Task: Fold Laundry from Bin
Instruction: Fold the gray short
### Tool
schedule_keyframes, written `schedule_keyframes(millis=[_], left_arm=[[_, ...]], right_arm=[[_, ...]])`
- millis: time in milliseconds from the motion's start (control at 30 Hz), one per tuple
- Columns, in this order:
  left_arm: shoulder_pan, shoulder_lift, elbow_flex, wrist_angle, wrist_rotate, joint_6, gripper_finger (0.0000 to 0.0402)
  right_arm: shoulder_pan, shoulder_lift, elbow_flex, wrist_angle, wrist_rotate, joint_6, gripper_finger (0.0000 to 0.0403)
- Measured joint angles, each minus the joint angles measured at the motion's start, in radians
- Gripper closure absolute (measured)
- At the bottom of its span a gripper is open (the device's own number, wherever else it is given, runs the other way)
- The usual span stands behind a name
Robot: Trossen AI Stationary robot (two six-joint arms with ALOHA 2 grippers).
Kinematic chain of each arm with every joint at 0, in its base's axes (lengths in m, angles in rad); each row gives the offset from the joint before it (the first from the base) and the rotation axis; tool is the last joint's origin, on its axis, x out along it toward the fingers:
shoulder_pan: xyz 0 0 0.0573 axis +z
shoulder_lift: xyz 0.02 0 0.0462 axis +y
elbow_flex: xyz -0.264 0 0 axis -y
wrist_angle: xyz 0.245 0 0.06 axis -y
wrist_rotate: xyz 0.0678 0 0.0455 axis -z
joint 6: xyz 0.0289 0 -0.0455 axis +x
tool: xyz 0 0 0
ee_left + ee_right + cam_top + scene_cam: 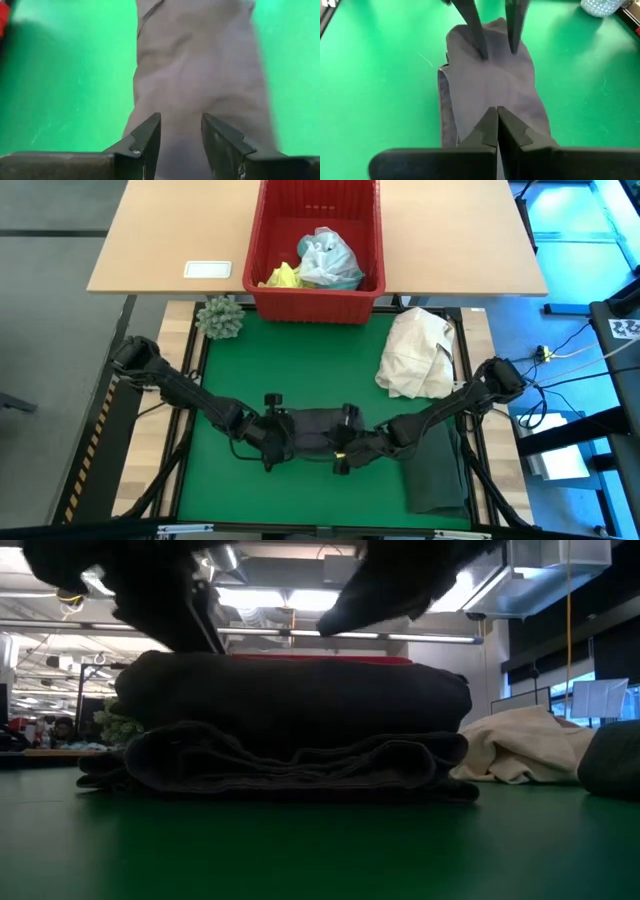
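Grey garment [490, 85] mostly hidden beneath both arms

Open-plan room [60, 690] — ceiling striplights [300, 602], wooden desk [170, 230].

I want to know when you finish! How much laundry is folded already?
One dark green garment already lies folded near the right arm. Both claws, left claw and right claw, are now above a folded dark grey garment. Yellow and turquoise garments wait in the red bin.
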Motion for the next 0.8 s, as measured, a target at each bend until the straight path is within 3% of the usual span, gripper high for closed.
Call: schedule_keyframes(millis=[200,400,567,800], left_arm=[[-0.060,-0.021,-0.088,0.191,-0.075,-0.001,0.0291],[-0.062,-0.021,-0.252,0.500,-0.059,-0.037,0.0328],[-0.062,-0.017,-0.376,0.649,-0.014,-0.100,0.0337],[-0.054,-0.017,-0.472,0.765,-0.012,-0.120,0.0336]], right_arm=[[-0.003,-0.086,-0.298,0.414,-0.012,-0.032,0.0402],[-0.028,-0.134,-0.624,0.885,-0.027,-0.005,0.0402],[-0.027,-0.134,-0.733,0.943,-0.071,0.078,0.0402],[-0.028,-0.126,-0.741,0.937,-0.178,0.077,0.0402]])
